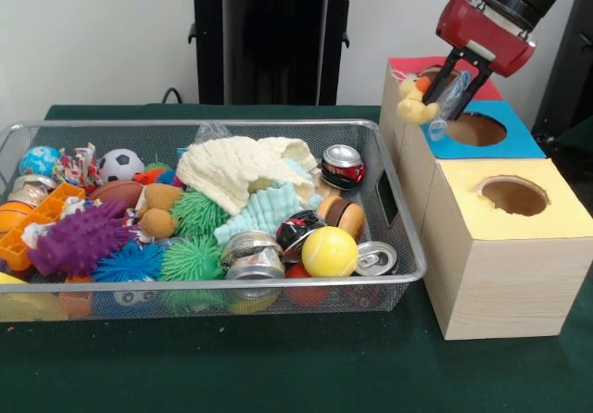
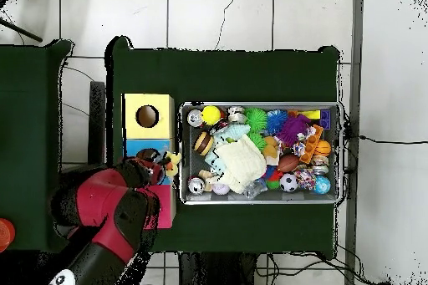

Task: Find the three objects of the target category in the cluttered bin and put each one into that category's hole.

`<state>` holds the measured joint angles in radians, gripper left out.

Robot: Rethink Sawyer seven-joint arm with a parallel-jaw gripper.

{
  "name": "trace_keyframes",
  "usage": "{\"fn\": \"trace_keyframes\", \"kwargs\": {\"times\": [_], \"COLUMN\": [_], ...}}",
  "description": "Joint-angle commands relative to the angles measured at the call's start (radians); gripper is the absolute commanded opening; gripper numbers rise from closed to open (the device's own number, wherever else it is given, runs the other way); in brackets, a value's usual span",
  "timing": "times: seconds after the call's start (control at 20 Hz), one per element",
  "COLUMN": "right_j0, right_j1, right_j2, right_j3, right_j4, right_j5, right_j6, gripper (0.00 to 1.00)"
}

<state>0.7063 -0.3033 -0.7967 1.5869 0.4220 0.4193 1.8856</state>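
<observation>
Over the boxes beside the bin (image 1: 394, 211): pincer (image 1: 443, 98) clenched on a clear plastic wrapper (image 1: 416, 106), hanging betw. red hole and blue hole (image 1: 476, 129). Step: delivery. Next: centre over correct hole, then release.

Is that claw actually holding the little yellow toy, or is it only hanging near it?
Touching. The front view shows the gripper with its jaws closed around clear plastic, not the yellow toy, which rests against the outside of one finger in the air above the blue box.
</observation>
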Motion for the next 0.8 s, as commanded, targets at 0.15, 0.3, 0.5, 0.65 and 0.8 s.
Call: {"fn": "trace_keyframes", "kwargs": {"times": [0.15,0.3,0.5,0.65,0.8], "right_j0": [-0.036,-0.038,-0.035,-0.031,-0.031], "right_j1": [0.013,0.012,0.016,0.018,0.018], "right_j2": [0.151,0.154,0.146,0.141,0.14], "right_j3": [0.065,0.066,0.056,0.046,0.041], "right_j4": [-0.031,-0.031,-0.028,-0.021,-0.018], "right_j5": [-0.074,-0.08,-0.066,-0.052,-0.048], "right_j6": [0.171,0.168,0.171,0.179,0.182], "gripper": [0.0,0.0,0.0,0.0,0.0]}}
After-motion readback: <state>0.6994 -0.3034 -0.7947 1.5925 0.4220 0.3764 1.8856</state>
